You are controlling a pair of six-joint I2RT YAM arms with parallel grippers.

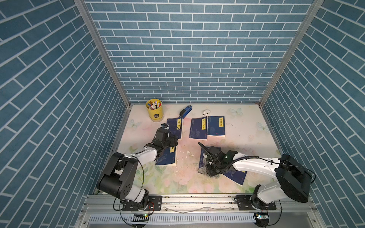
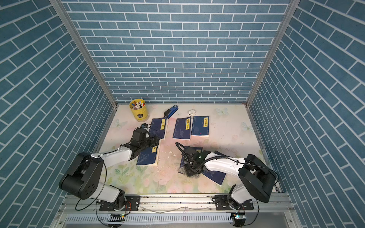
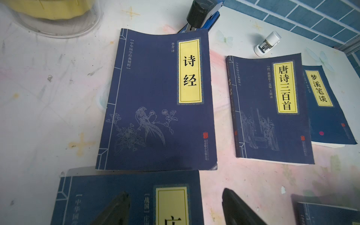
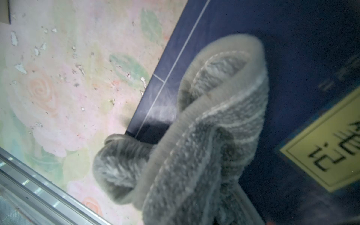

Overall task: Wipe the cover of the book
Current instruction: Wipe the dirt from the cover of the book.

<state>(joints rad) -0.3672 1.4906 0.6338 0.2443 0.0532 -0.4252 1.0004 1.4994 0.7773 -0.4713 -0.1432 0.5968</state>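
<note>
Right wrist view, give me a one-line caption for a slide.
Gray striped cloth bunched on the navy book cover, at its corner, beside the floral tabletop.

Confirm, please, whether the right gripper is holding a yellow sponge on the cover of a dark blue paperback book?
Not a yellow sponge: the right wrist view shows a grey fluffy cloth. The right gripper holds it on the cover of the dark blue paperback book.

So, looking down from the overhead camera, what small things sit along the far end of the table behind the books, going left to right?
yellow pen cup → blue stapler → small white gadget
</note>
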